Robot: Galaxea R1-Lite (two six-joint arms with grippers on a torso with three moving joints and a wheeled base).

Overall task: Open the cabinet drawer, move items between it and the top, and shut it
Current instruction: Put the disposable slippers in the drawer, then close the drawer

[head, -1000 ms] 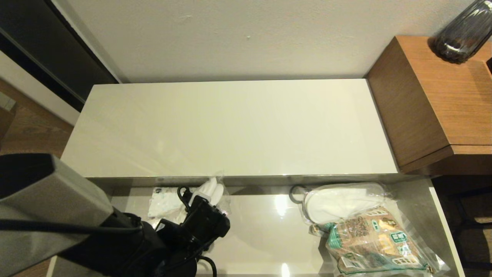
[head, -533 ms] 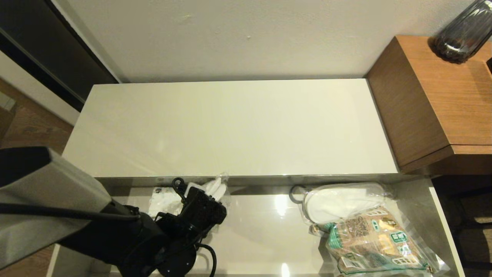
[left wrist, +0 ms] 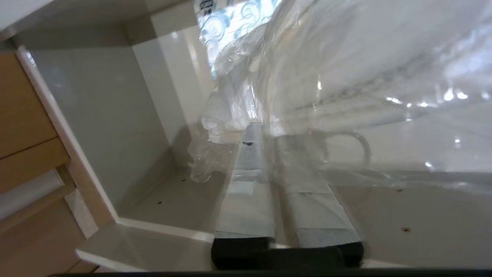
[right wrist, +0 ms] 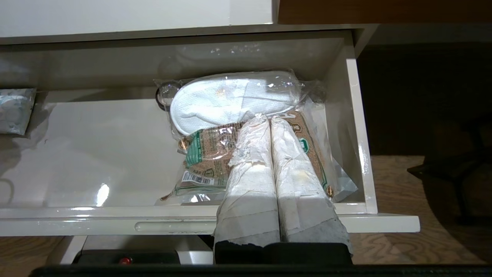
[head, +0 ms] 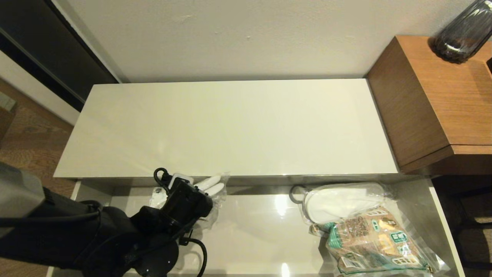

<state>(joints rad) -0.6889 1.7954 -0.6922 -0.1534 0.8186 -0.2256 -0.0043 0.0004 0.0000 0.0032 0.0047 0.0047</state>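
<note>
Drawer (head: pixel 261 238) open; left gripper (head: pixel 167 217) clamped on slipper bag (left wrist: pixel 346 77), pointing toward cabinet back.

Plain off-white wall (head: pixel 246 34); wood-grain unit (head: pixel 438 100) at right; wooden floor (head: pixel 27 134) at left

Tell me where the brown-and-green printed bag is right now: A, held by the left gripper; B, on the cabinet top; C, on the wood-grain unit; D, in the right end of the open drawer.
D: the brown-and-green printed bag lies in the right end of the open cabinet drawer, partly over a slipper pack.
</note>
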